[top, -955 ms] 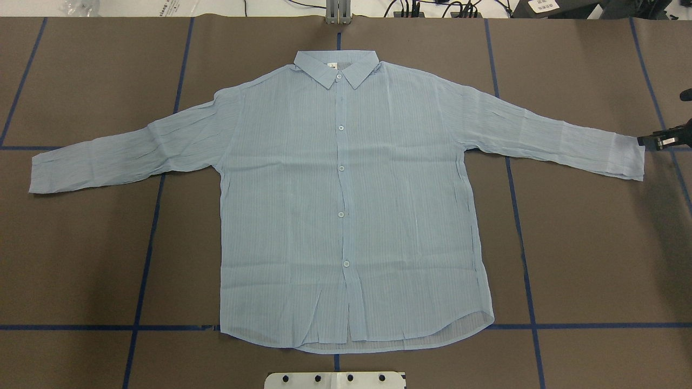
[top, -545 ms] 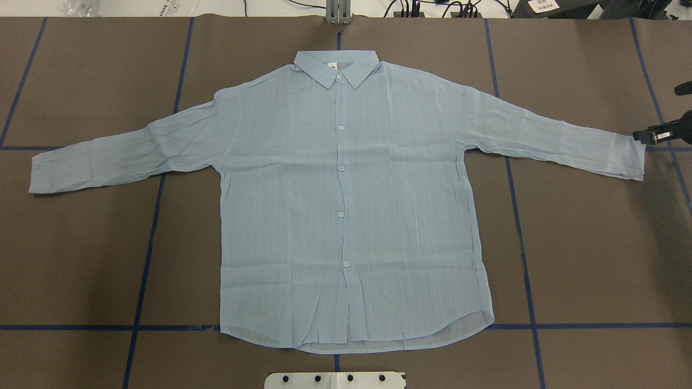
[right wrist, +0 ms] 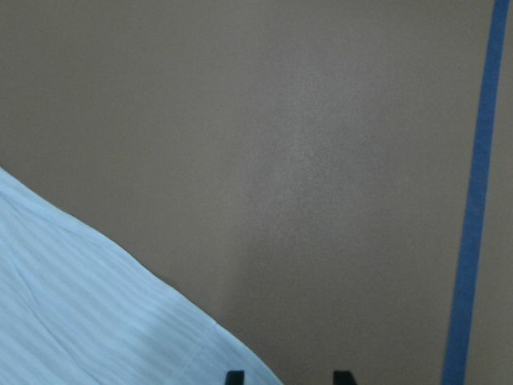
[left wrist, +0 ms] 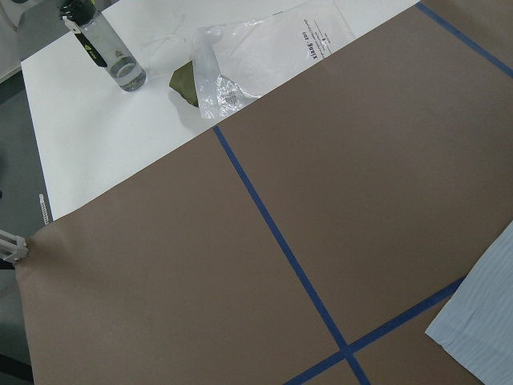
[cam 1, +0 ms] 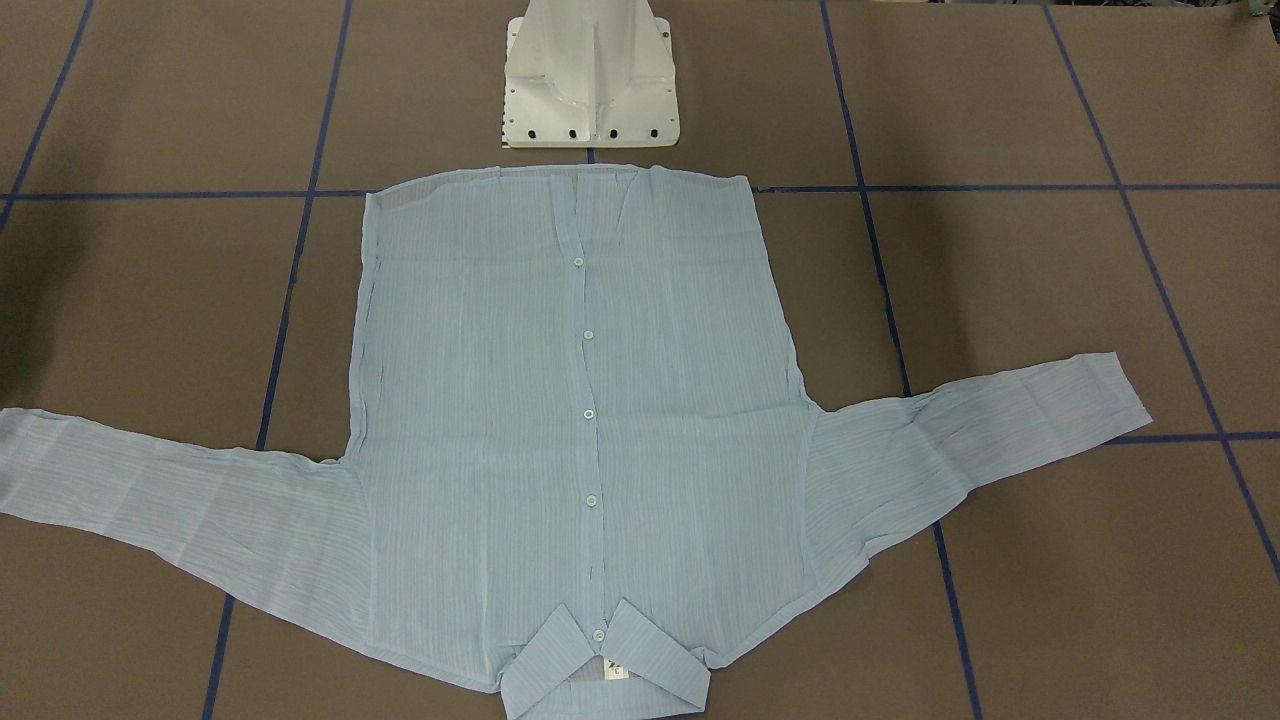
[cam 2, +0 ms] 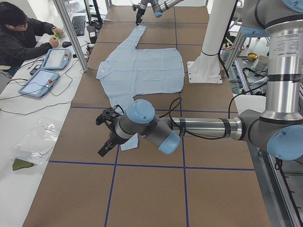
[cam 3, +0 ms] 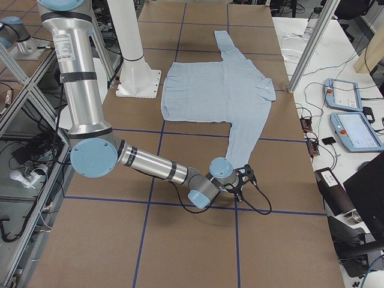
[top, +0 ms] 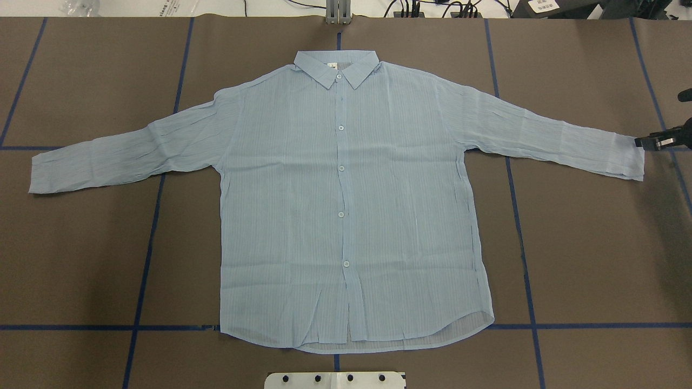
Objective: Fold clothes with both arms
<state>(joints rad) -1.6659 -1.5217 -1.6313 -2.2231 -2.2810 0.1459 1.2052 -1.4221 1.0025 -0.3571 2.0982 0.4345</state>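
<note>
The light blue striped shirt (top: 346,200) lies flat and buttoned on the brown table, sleeves spread and collar away from the robot; it also shows in the front-facing view (cam 1: 580,420). My right gripper (top: 655,141) sits low at the end of the right sleeve cuff (top: 630,156). In the right wrist view its fingertips (right wrist: 234,375) stand apart, open and empty, beside the cuff corner (right wrist: 88,313). My left gripper (cam 2: 105,135) is held high, away from the shirt. It shows only in the side view, so I cannot tell whether it is open.
The white pedestal base (cam 1: 590,80) stands at the shirt's hem side. Blue tape lines (top: 519,227) cross the brown table. An operator (cam 2: 21,33) sits at a side desk with tablets (cam 2: 40,80). A bottle (left wrist: 104,48) and a plastic bag (left wrist: 256,56) lie beyond the table's left end.
My right gripper nudged slightly toward the cuff and back, ending at almost the same place by the cuff edge. The shirt has not moved.
</note>
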